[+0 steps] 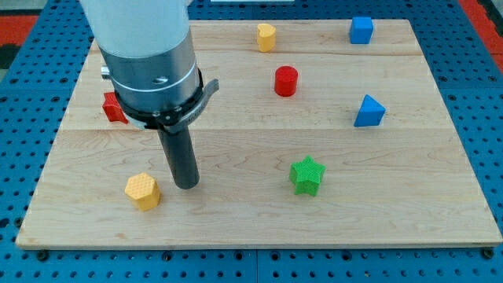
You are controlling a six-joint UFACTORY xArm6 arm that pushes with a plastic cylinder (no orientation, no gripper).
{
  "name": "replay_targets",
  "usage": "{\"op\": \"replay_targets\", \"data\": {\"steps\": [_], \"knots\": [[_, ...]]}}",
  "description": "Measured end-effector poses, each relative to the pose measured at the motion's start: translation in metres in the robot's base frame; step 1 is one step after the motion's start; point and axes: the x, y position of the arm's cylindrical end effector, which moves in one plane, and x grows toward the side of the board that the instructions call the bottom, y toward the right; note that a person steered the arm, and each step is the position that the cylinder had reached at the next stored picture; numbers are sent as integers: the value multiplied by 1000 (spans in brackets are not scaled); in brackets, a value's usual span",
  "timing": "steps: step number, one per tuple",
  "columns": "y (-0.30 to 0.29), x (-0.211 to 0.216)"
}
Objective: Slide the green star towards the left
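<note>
The green star lies on the wooden board, right of centre near the view's bottom. My tip rests on the board well to the star's left, about a quarter of the board's width away, not touching it. The yellow hexagon block sits just left of my tip, close to it but apart.
A red block is partly hidden behind the arm at the left. A red cylinder stands above the star. A yellow block and a blue cube lie near the top edge. A blue triangular block is at the right.
</note>
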Motion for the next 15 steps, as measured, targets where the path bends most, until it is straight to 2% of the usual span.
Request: {"op": "replay_targets", "data": {"steps": [1, 2, 3, 4, 6, 12, 14, 15], "knots": [[-38, 34], [-110, 33], [-71, 33], [-38, 0], [-38, -21], [-28, -8], [41, -13], [83, -36]]}}
